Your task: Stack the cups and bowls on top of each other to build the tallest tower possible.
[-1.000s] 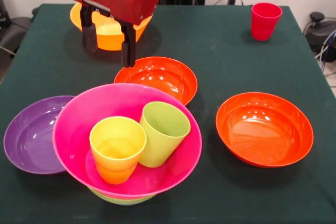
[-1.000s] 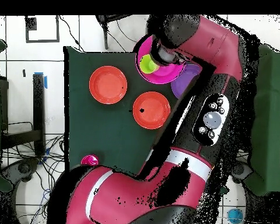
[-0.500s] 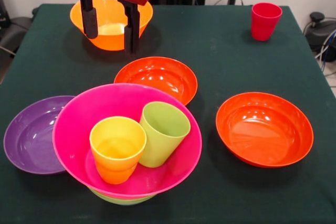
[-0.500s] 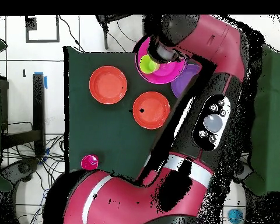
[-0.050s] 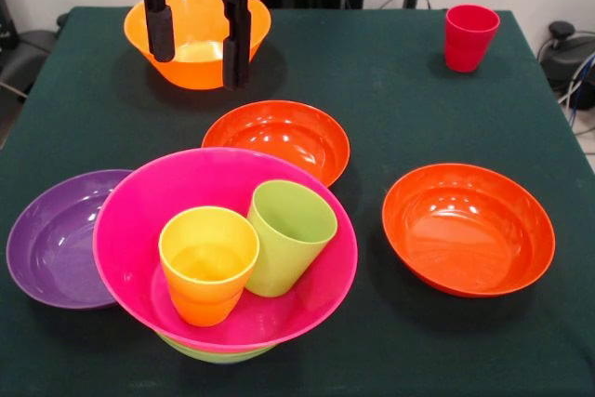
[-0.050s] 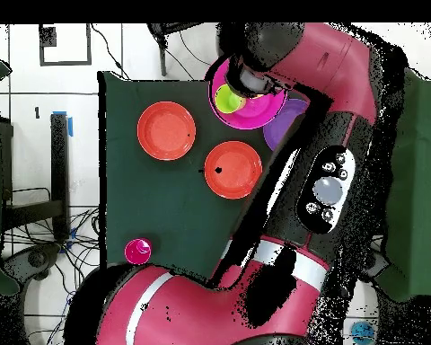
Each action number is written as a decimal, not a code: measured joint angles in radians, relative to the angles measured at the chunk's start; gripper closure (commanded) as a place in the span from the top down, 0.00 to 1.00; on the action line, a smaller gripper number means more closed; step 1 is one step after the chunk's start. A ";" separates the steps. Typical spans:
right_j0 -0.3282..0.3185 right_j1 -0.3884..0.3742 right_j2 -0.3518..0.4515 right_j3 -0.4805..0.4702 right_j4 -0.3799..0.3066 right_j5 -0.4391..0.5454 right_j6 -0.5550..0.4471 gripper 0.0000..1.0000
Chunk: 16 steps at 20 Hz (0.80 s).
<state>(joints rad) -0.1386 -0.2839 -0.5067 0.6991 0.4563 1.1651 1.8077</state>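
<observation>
Bowls and cups lay spread over the dark green table [image 5: 390, 90], and the tower [image 5: 223, 258] stood at the front edge of the front view: a magenta bowl [image 5: 139, 230] nested in a lime-green bowl [image 5: 216, 354] of which only a sliver of rim showed beneath. Inside the magenta bowl a yellow-orange cup [image 5: 206, 265] stood upright, and a lime green cup [image 5: 286, 234] leaned tilted beside it, the two touching. A purple bowl [image 5: 51, 234] sat just beside the tower, its rim tucked partly behind the magenta one. Behind the tower rested one shallow red-orange bowl [image 5: 279, 137], and a second red-orange bowl [image 5: 468, 227] lay well apart to the side. A red cup [image 5: 469, 36] stood upright alone near the far corner. The gripper [image 5: 197, 39] hung at the top of the front view, its two black fingers [image 5: 236, 44] spread apart and holding nothing, in front of a deep orange bowl [image 5: 197, 39] that sat on the table behind them. From overhead, the red arm [image 6: 331, 135] covered most of the table's one side and hid the gripper.
</observation>
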 measured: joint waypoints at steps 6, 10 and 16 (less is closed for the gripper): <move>0.005 0.000 0.012 0.000 -0.011 0.000 0.000 1.00; 0.009 0.002 0.025 0.000 -0.014 0.000 0.000 1.00; 0.010 0.008 0.033 0.000 -0.020 0.000 0.000 1.00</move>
<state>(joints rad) -0.1287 -0.2759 -0.4737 0.6989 0.4367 1.1650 1.8077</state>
